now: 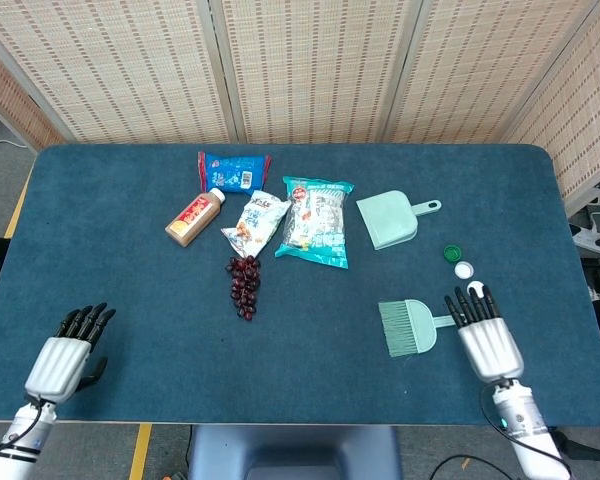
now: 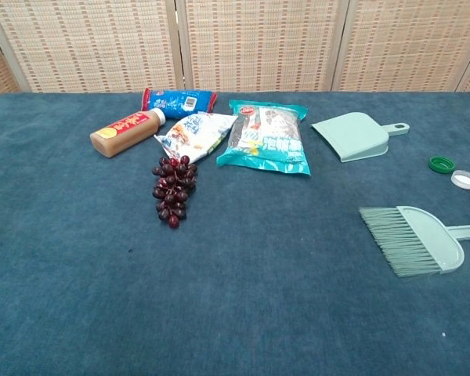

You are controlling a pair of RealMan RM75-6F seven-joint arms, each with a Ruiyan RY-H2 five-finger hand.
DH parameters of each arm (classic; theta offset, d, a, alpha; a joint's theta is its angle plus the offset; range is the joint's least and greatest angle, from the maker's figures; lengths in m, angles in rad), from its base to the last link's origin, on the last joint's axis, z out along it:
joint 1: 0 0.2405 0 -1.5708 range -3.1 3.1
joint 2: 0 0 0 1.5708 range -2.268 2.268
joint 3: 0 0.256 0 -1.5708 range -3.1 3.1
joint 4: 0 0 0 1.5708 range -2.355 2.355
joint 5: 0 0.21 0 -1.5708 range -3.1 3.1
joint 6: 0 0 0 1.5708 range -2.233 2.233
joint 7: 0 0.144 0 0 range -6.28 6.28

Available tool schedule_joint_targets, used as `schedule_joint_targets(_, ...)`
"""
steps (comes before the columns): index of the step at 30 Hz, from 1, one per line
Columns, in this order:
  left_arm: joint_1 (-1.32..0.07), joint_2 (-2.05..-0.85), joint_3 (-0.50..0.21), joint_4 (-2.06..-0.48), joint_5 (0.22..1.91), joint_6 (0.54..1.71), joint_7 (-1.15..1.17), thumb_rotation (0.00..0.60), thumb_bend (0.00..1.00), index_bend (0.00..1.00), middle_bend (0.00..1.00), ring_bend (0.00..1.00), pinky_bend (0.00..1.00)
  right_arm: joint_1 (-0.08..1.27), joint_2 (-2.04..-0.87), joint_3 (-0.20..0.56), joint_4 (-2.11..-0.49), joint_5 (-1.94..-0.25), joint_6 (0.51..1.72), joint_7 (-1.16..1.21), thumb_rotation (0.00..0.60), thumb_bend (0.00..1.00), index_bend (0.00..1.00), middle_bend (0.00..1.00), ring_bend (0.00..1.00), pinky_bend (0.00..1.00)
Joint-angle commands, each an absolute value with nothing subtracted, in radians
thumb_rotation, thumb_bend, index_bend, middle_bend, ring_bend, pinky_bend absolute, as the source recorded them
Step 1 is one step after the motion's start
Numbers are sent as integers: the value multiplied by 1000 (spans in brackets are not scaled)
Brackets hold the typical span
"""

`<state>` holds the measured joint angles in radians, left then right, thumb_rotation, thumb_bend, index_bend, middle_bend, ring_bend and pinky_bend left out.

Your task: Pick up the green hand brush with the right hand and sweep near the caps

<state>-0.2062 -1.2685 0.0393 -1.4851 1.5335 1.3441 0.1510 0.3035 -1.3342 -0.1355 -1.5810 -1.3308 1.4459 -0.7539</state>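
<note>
The green hand brush point(image 1: 411, 326) point(image 2: 417, 237) lies flat on the blue cloth, bristles pointing left, handle pointing right. My right hand point(image 1: 485, 336) is just right of it, fingers straight and apart, holding nothing; its fingertips lie by the handle's end. A green cap point(image 1: 451, 253) point(image 2: 441, 164) and a white cap point(image 1: 464, 269) point(image 2: 465, 179) lie beyond the brush, and another white cap point(image 1: 477, 289) shows among the fingertips. My left hand point(image 1: 65, 352) rests empty at the near left, fingers apart.
A green dustpan point(image 1: 390, 218) point(image 2: 355, 135) lies behind the brush. Snack bags point(image 1: 315, 220), a blue packet point(image 1: 234, 171), a brown bottle point(image 1: 194, 217) and dark grapes point(image 1: 245, 284) fill the middle back. The table's near edge point(image 1: 280, 420) runs below both hands.
</note>
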Motion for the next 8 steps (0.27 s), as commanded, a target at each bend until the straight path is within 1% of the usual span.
schedule_joint_targets(1, -196, -1263, 45, -1483, 1559, 1369, 135, 600, 434, 0, 0, 0, 93, 144, -1244, -173, -1521, -1489, 1649, -384, 600, 247, 0, 0, 0, 0)
schedule_joint_targets(3, -195, -1262, 45, -1484, 1567, 1377, 130, 600, 437, 0, 0, 0, 93, 138, -1224, -176, -1497, -1492, 1628, -352, 600, 247, 0, 0, 0, 0)
schedule_joint_targets(8, -190, -1258, 40, -1486, 1576, 1397, 125, 600, 436, 0, 0, 0, 91, 120, -1209, -138, -1496, -1478, 1623, -316, 600, 247, 0, 0, 0, 0)
